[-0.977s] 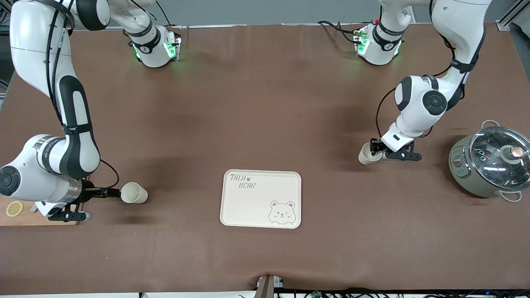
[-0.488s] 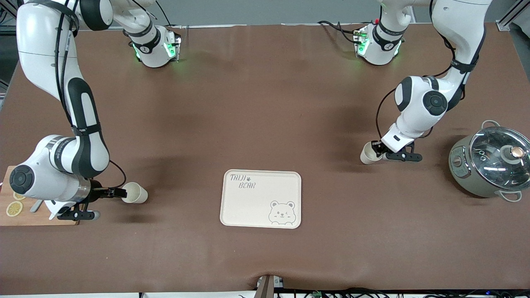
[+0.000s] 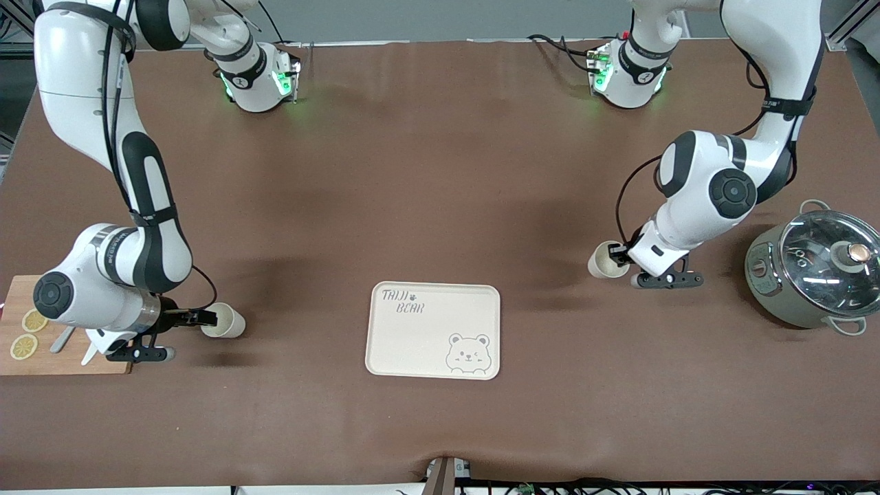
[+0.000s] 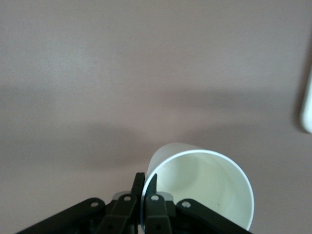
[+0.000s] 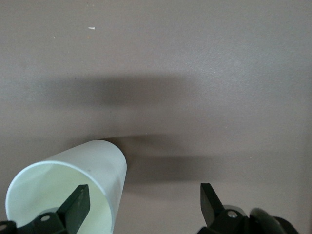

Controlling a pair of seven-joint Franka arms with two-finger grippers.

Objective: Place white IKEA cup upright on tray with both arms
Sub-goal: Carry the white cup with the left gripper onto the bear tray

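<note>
- Our left hand (image 3: 620, 258) is pinched shut on the rim of a white cup (image 3: 605, 260). In the left wrist view the two fingers (image 4: 139, 184) stand one on each side of the wall.
- That cup is upright, above and toward the left arm's end from the tray (image 3: 426, 337). We cannot tell whether it touches the table (image 3: 440, 192).
- Our right hand (image 3: 203, 318) is spread wide. One finger (image 5: 78, 202) reaches into the mouth of a second cup (image 3: 225, 321), and the other stands well clear outside it.
- The second cup stands upright at mid-low height, toward the right arm's end.
- We count two cups, one tray in the lower middle with nothing on it, one lidded pot (image 3: 815, 271), and one cutting board (image 3: 69, 361) with two lemon slices (image 3: 24, 346).
- Only the front view shows pot and board. Only the wrist views show the finger gaps. The left wrist view also catches a sliver of the tray's edge (image 4: 307, 105).
</note>
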